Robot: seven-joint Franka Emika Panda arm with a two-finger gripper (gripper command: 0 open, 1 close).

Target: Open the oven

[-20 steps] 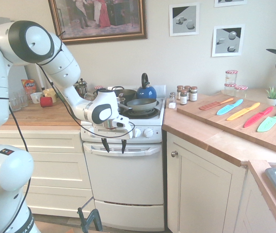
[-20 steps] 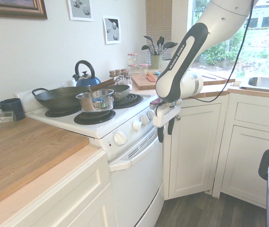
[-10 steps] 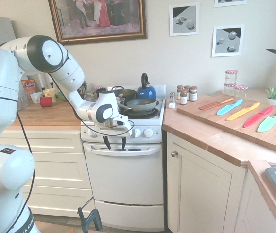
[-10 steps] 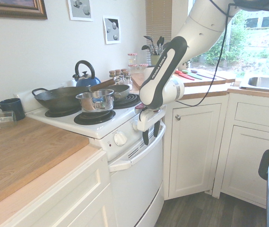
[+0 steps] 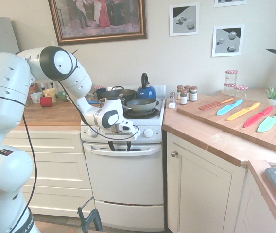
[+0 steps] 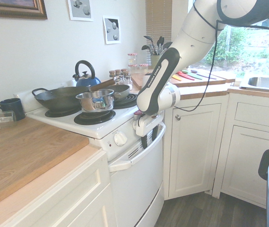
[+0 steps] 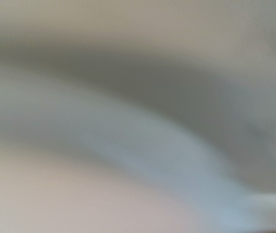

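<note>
The white oven [image 5: 123, 177] stands between cream cabinets with its drop-down door shut; the second exterior view shows the oven [image 6: 135, 184] from the side. Its wide handle bar [image 5: 145, 150] runs across the top of the door. My gripper [image 5: 120, 145] points down in front of the knob panel, open, with its two dark fingertips at the level of the handle bar [image 6: 159, 134]. From the side the gripper [image 6: 145, 141] sits right against the bar; whether it touches, I cannot tell. The wrist view is only a blur of white and grey bands.
A blue kettle [image 5: 146, 90], a frying pan [image 5: 140, 103] and a small steel pot [image 6: 94, 100] sit on the stovetop. A cream cabinet door [image 5: 203, 194] is on the right, cream drawers [image 5: 45, 167] on the left. Spice jars [image 5: 185, 94] and a board with coloured knives [image 5: 245, 114] are on the counter.
The arm has swung in toward the oven front. The gripper moved from out in front of the door to right against the handle bar, still open.
</note>
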